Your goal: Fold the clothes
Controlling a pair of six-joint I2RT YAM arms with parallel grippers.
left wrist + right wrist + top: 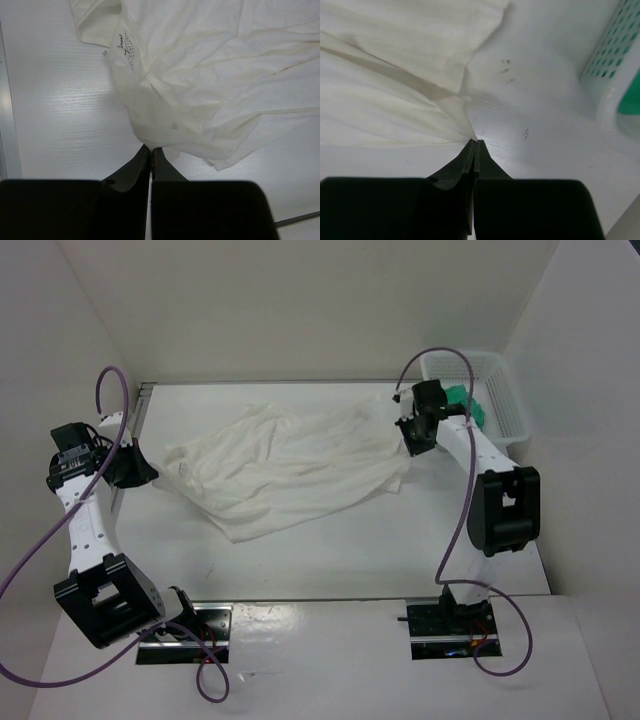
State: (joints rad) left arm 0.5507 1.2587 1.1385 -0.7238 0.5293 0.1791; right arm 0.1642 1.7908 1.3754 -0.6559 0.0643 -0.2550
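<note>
The left pincer (151, 151) is closed tight. A gathered fold of the garment (290, 470) narrows to a point right at its tips, so it appears to have nipped the edge there. Ahead of it and off to its right the white cloth spreads out in loose wrinkles. A small printed label (127, 47) lies further ahead, near a turned-over edge.

The right pincer (475, 144) is closed too, and a corner of the same cloth tapers straight into its tips, which looks like a thin pinch. The rest of the cloth runs ahead and to its left. The basket (615, 95) stands ahead to its right, well apart from the cloth, with a green cloth (462, 400) inside.

The garment lies crumpled on the table (330, 550) between the two pincers.

The fabric looks thin, light and limp. It will probably sag and bunch rather than hold a crease, and a small pinch may slip. I judge the outer edges and corners to be the best places to hold, with both ends kept taut so the cloth lifts flat.
</note>
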